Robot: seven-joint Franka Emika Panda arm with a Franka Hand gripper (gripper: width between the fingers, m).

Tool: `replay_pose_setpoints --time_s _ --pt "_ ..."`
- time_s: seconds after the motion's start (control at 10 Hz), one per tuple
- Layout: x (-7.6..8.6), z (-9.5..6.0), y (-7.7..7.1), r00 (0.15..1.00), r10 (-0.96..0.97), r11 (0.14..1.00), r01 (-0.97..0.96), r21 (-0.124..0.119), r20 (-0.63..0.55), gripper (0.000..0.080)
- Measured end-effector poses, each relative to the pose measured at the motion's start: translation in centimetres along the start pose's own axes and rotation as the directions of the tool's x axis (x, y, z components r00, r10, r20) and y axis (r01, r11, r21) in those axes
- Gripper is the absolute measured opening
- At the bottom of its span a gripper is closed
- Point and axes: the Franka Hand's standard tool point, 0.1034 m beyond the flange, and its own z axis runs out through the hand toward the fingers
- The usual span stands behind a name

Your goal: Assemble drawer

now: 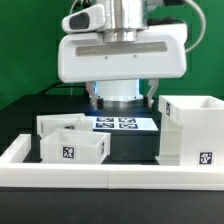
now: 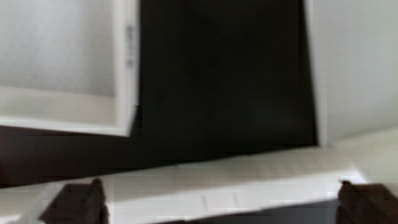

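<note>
The tall white drawer casing (image 1: 190, 130) stands at the exterior view's right, open at the top, with a tag low on its front. Two white tray boxes lie at the left: one in front (image 1: 73, 150) and one just behind it (image 1: 60, 124). The arm's white hand (image 1: 120, 50) hangs over the front middle of the table; its two fingers show below it. In the wrist view my gripper (image 2: 215, 200) is open and empty, with dark fingertips (image 2: 75, 200) far apart over a blurred white surface (image 2: 231, 180). I cannot tell which part that surface is.
The marker board (image 1: 120, 123) lies flat on the black table between the trays and the casing. A long low white border wall (image 1: 100, 180) runs along the front. The wrist view shows white panels (image 2: 63, 60) on either side of a black strip of table (image 2: 222, 80).
</note>
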Motion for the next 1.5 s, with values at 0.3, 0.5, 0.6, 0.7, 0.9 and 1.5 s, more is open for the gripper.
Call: replay_pose_setpoints --time_s 0.3,0.5,0.6,0.7,0.9,1.5 --pt "-0.4 0.3 0.4 1.000 -0.013 1.000 0.013 -0.006 -0.010 0.0649" --pt "-0.5 0.5 0.5 1.000 -0.010 1.000 0.010 -0.007 -0.007 0.0649" --pt "-0.7 0.7 1.1 1.000 0.005 1.000 -0.005 -0.010 -0.001 0.0649" --pt "-1.3 1.0 1.1 0.998 0.055 0.998 -0.055 -0.022 0.006 0.0649" --pt "-2.9 2.3 1.6 0.987 0.148 0.989 -0.148 -0.016 0.059 0.0649" --pt "-3.7 3.7 2.0 0.979 0.198 0.980 -0.198 -0.001 0.052 0.0649"
